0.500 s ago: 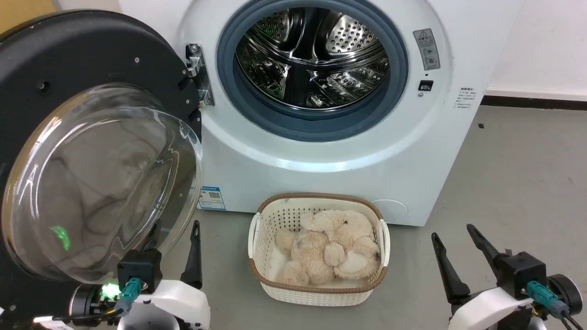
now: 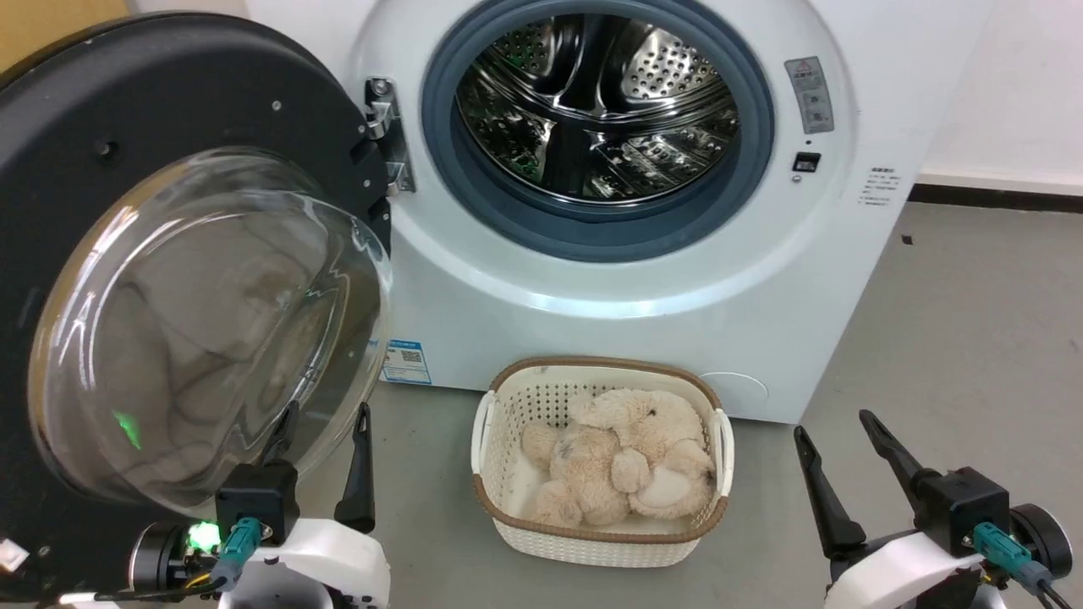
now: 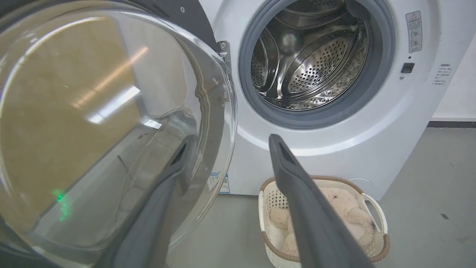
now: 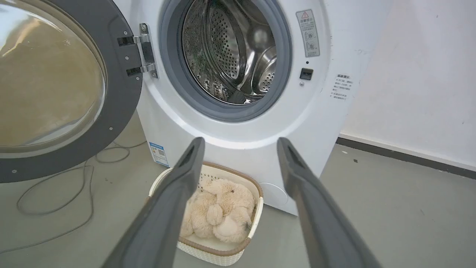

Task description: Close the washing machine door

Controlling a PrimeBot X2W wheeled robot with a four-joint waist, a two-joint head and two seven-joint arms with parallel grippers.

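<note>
At the robot's left, the washing machine door [image 2: 169,127] is seen swung wide open, just beyond the wide-spread, empty left claw [image 2: 327,414], which is judged nearer than the equally spread right claw [image 2: 833,425].

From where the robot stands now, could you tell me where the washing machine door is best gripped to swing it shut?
Grip the washing machine door by its black frame, on the side far from the hinge, coming from the robot's left with the open left gripper. The bulging glass bowl looks too smooth and rounded to pinch.
</note>
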